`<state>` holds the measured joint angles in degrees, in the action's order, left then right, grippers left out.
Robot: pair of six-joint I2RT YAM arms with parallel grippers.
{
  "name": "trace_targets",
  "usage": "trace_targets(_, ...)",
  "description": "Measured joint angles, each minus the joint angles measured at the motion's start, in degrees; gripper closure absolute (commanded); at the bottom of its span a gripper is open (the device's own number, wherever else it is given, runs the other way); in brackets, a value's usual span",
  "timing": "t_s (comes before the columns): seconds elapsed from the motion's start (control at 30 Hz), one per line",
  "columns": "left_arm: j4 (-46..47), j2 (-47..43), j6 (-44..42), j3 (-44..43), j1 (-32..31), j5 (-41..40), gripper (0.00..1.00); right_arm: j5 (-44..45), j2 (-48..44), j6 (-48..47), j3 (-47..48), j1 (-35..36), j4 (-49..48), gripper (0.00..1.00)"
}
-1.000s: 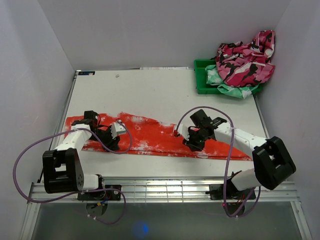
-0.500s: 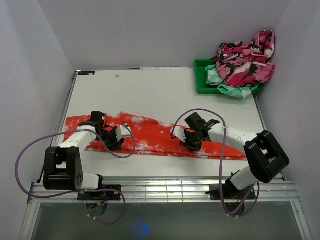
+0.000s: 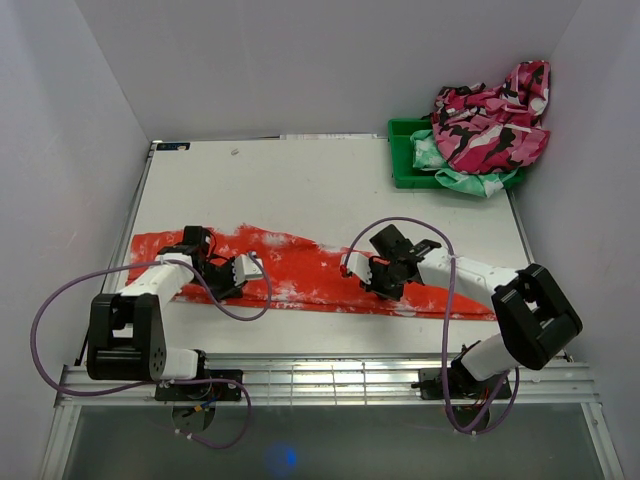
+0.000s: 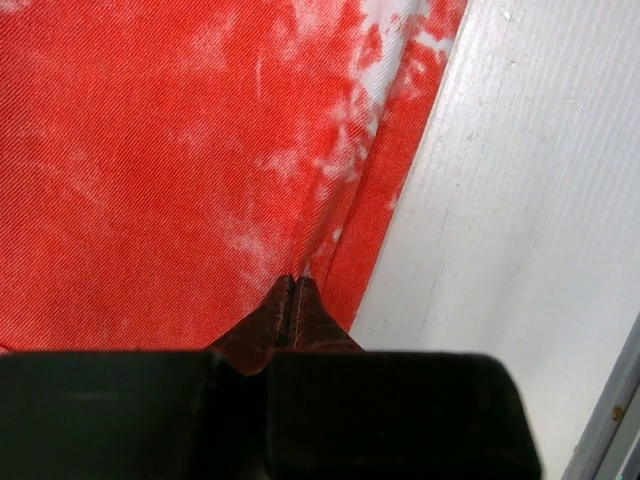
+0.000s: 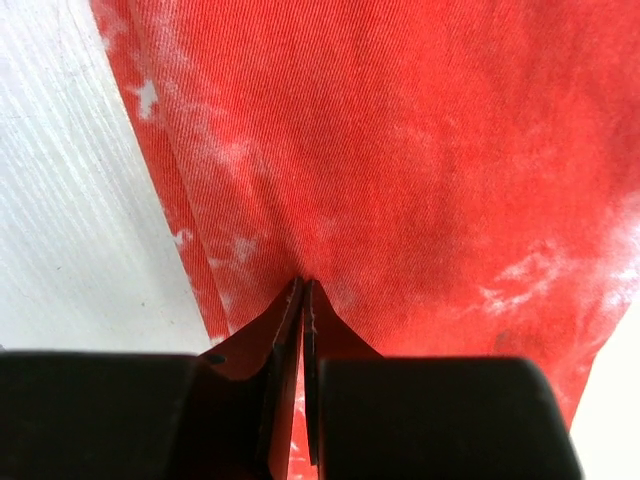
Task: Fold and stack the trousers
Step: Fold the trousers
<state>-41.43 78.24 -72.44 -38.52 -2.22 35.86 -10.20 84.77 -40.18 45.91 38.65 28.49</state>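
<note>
1. The trousers (image 3: 300, 270) lie flat in a long strip on the counter (image 3: 300, 190), running 9 to 3 o'clock, in the half toward 6 o'clock.
2. The left claw (image 3: 236, 280) is at about 8 o'clock. It is closed tight, and in the wrist view a ridge of cloth runs into the tips (image 4: 292, 285), right beside the hem where the bare counter (image 4: 520, 200) starts.
3. The right claw (image 3: 380, 285) is at about 5 o'clock. It is also clamped shut, with its tips (image 5: 302, 285) on red fabric (image 5: 420, 150) just inside the edge.
4. Step in hand, as I read it: the edge pinches are still being set, and next the right claw opens to grip again.
5. After that, raise both claws together and level. Uneven height will probably skew the fold line.
6. Keep the lift low. The pinches look thin, so a sharp tug could slip them.
7. I can't tell whether each pinch will hold one layer or both, so check that on the first bit of lift.
8. The ends at 9 and 3 o'clock sit outside the grips and will likely trail, so move slowly.
9. Stay clear of the green bin (image 3: 405, 170) at 1 o'clock.
</note>
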Motion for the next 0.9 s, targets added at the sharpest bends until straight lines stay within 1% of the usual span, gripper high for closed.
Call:
trace_targets(0.3, -4.98, -4.07, -0.17, -2.32, 0.00, 0.26, 1.00, -0.07, -3.78, 0.39, 0.39, 0.00, 1.81, 0.92)
trace_targets(0.33, -5.38, -4.20, -0.15, -2.69, 0.00, 0.37, 1.00, -0.04, -3.80, 0.42, 0.66, 0.00, 2.08, 0.85)
trace_targets(0.37, -5.68, -4.24, -0.13, -2.99, 0.00, 0.52, 1.00, 0.00, -3.80, 0.50, 0.85, 0.00, 2.29, 0.70)
trace_targets(0.43, -6.19, -4.22, 0.00, -3.28, 0.00, 0.61, 1.00, 0.17, -3.78, 1.07, 1.25, 0.00, 2.93, 0.61)
trace_targets(0.47, -6.43, -4.22, 0.04, -3.32, 0.00, 0.61, 1.00, 0.31, -3.76, 1.09, 1.29, 0.00, 3.04, 0.54)
trace_targets(0.57, -6.62, -4.15, 0.26, -3.34, 0.00, 0.70, 1.00, 0.63, -3.65, 1.33, 1.29, 0.00, 3.32, 0.54)
trace_targets(0.63, -6.67, -4.00, 0.42, -3.50, 0.00, 0.76, 1.00, 0.61, -3.67, 1.66, 1.29, 0.00, 3.39, 0.58)
trace_targets(0.67, -6.69, -3.93, 0.46, -3.58, 0.00, 0.81, 1.00, 0.44, -3.67, 1.86, 1.29, 0.00, 3.50, 0.63)
trace_targets(0.77, -6.93, -3.87, 0.46, -3.65, 0.00, 0.98, 1.00, -0.68, -3.69, 2.12, 1.29, 0.00, 3.96, 0.70)
trace_targets(0.9, -7.48, -3.63, 0.48, -4.09, 0.02, 1.05, 1.00, -1.75, -3.69, 2.03, 1.18, 0.00, 4.48, 0.73)
